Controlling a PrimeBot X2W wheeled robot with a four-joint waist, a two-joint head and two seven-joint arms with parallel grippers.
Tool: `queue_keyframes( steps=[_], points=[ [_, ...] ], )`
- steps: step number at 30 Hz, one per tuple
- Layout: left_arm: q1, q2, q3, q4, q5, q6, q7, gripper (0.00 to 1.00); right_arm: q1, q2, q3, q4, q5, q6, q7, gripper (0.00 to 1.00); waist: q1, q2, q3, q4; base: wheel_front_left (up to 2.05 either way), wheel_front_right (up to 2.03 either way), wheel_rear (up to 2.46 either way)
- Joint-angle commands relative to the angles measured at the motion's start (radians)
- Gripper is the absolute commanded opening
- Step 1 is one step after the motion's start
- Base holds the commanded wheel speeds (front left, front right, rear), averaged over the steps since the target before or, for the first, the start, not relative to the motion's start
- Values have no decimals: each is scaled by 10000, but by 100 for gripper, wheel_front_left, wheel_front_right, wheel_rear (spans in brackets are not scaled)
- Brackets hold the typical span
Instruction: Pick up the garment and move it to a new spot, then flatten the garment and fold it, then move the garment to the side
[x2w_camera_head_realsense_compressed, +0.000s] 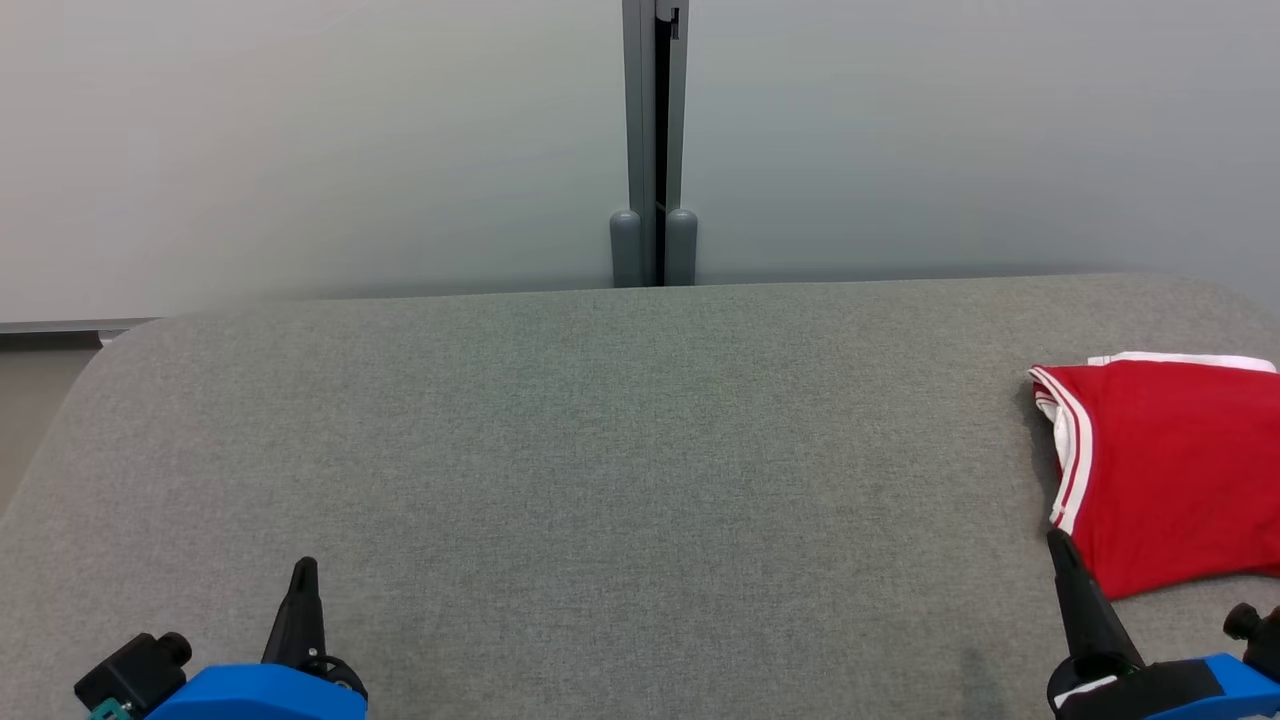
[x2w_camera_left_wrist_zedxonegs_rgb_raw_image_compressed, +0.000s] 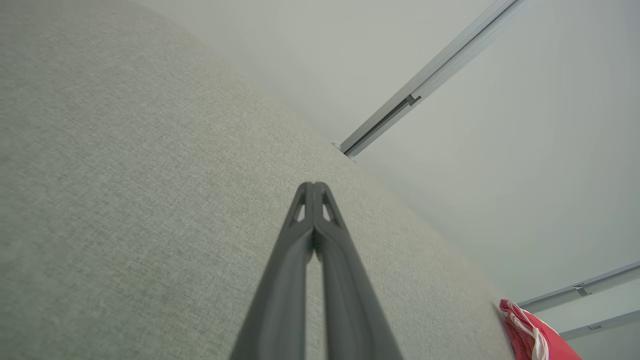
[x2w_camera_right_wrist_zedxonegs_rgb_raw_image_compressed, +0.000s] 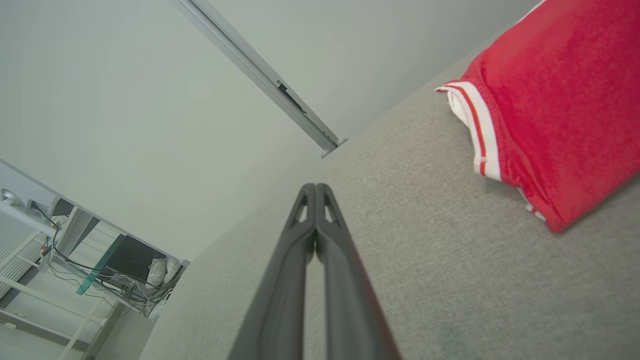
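Head view: grey fabric-covered table spanning the frame, pale wall panels behind, grey vertical post at centre. Red garment with white striped trim, folded flat at the table's far right side, partly cut off by the frame edge. Left claw at lower left, pressed fully together, holding nothing, well apart from the garment. Right claw at lower right, likewise closed and empty, tip near the garment's near left corner. Left wrist view: left claw closed tip to tip over bare table fabric; sliver of garment at lower right corner. Right wrist view: right claw closed, nothing gripped, above the table; garment at upper right, apart from the tips, trim edge facing the claw; shelving with cables at lower left beyond the table.
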Motion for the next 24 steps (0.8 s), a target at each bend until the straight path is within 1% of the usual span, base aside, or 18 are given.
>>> queue_keyframes(
  steps=[1,24],
  points=[
    [-339,7,172,-139,-304,-66,83,0,-295,-106,-12,-31,390,1,46,0,-1,-2,5,-2,0,0,0],
    [-692,-392,865,-204,-2678,-391,792,0,-892,-123,-58,590,3141,2,289,0,-1,-2,79,-29,0,0,0]
  ],
)
